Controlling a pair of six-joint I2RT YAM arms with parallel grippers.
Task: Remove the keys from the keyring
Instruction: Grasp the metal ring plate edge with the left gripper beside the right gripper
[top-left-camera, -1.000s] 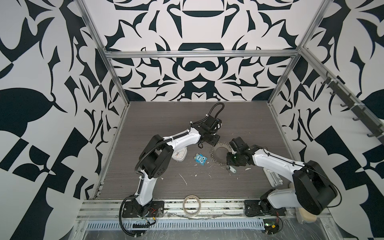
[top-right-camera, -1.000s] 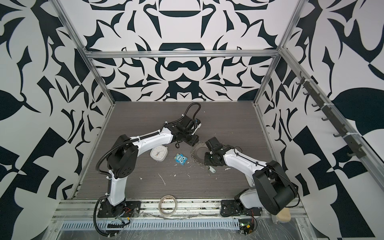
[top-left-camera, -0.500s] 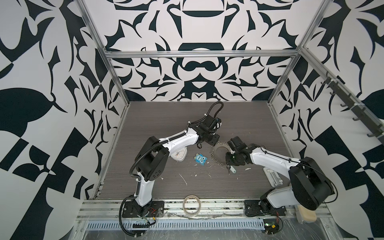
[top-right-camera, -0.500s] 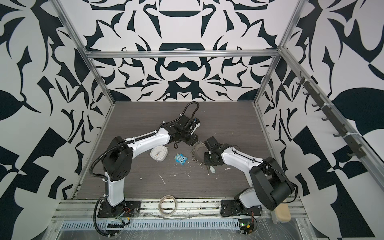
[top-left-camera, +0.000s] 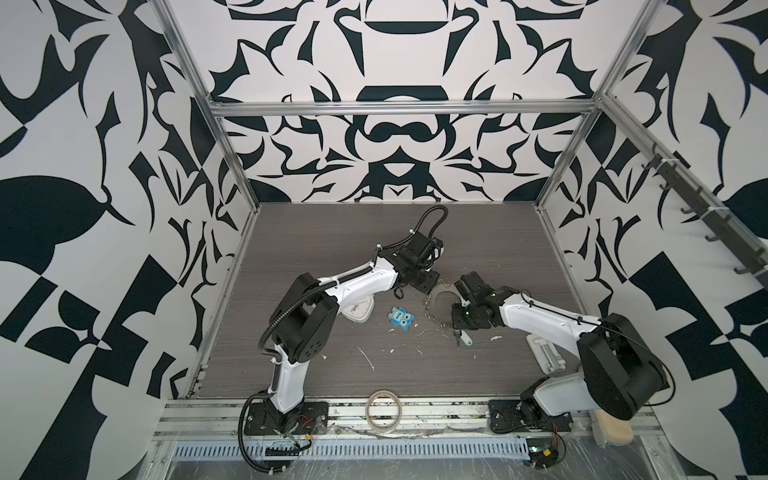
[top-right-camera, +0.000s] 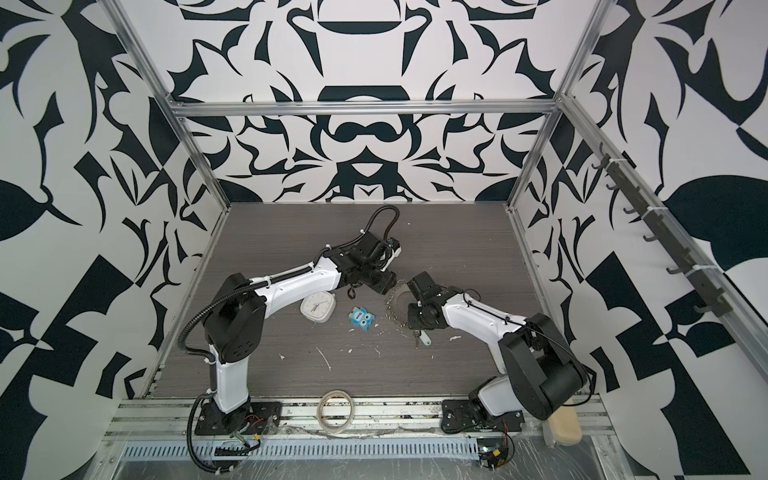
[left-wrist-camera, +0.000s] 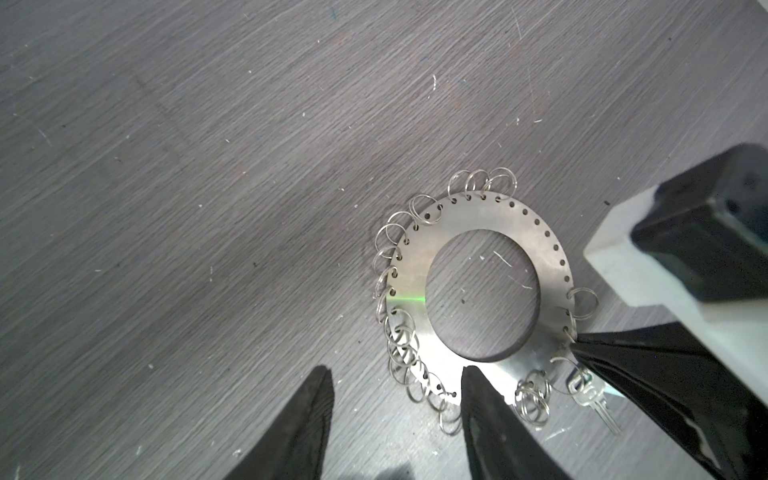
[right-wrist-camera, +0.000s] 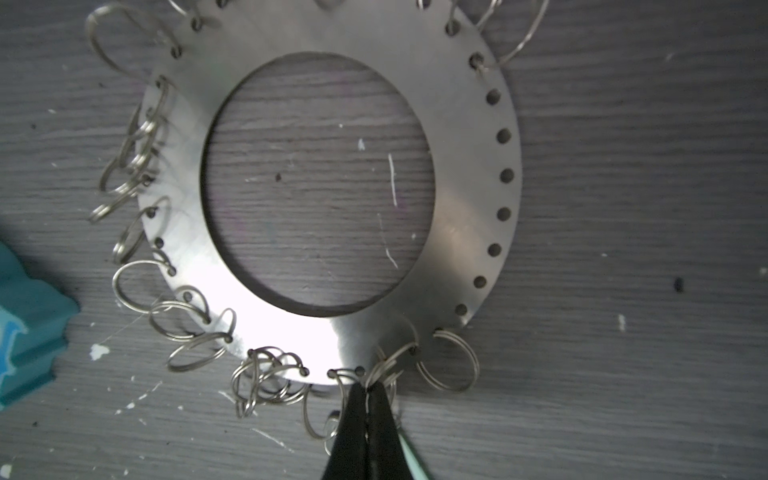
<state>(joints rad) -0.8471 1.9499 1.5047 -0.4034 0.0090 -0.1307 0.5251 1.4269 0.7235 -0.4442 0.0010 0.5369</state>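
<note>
Grey wood-grain bench (top-left-camera: 332, 249), flecked with white debris. Keyring (left-wrist-camera: 415, 266) lies flat between my two arms. My left fingers (left-wrist-camera: 307, 428) stand spread, held well above its ring-fringed rim and gripping nothing. My right fingers (right-wrist-camera: 353, 432) are pressed together at a split ring on the rim; whether wire is caught between them, I cannot tell. Keys (left-wrist-camera: 588, 395) lie on the bench just beside that spot.
</note>
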